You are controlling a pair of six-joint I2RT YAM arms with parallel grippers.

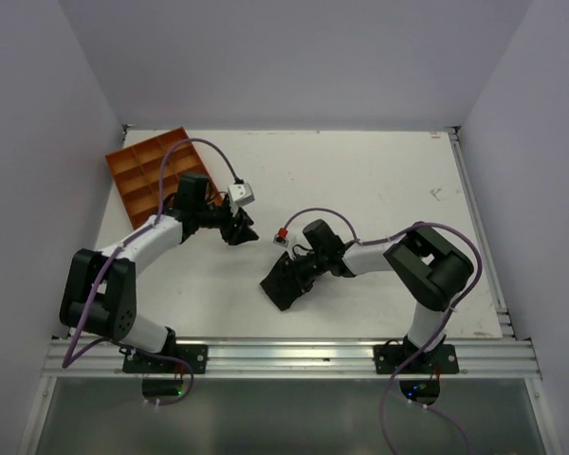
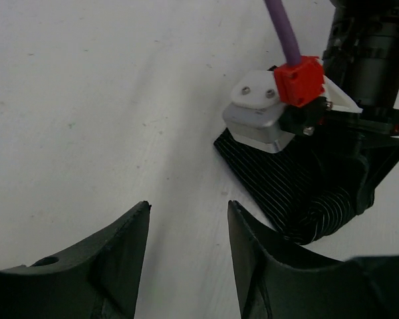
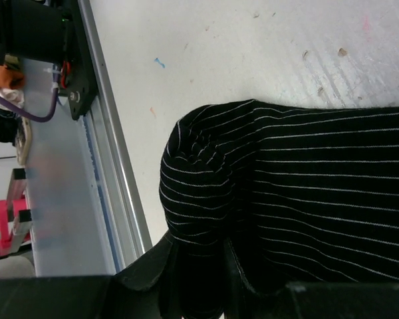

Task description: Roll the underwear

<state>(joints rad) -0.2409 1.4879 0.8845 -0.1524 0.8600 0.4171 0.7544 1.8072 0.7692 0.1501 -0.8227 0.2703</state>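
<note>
Now underwear (image 1: 283,284) lies on desk (image 1: 379,180) near front edge, one end bunched into partial roll. Right pincer (image 3: 199,271) pinches this bunched end, likely to turn it over flat part. Left pincer (image 2: 188,229) spread, empty, hovers near, probably ready to steady fabric

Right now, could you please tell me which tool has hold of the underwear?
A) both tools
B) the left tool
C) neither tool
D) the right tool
D: the right tool has its fingers closed on the rolled end of the underwear, while the left tool hangs open over the table, apart from the fabric.
</note>
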